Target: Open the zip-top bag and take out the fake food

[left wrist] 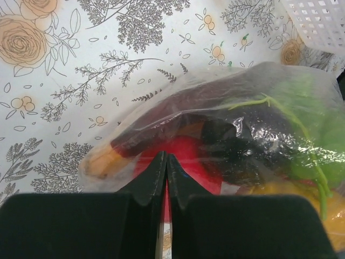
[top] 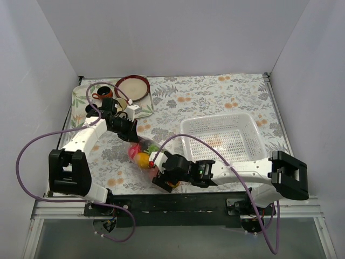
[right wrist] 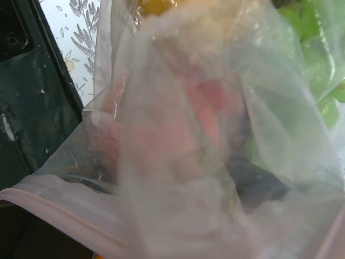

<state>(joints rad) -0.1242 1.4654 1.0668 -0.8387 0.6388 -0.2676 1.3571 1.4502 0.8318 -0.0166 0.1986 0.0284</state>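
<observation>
The left gripper (left wrist: 165, 158) was shut and empty above the far end of the zip-top bag (left wrist: 215, 91). The bag lay on the bench (top: 215, 97) between the arms, with the fake food (top: 142, 156) inside. The right gripper (top: 160, 175) met the bag's near end; whether it was closed could not be told. The basket (top: 188, 129) stood just right.

The blurred zip-top bag (right wrist: 215, 135) fills the right wrist view, hiding the right pincer (top: 159, 172).

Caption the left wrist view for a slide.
The left gripper closed and empty above the clear bag of fake food, over a flowered tablecloth.
</observation>
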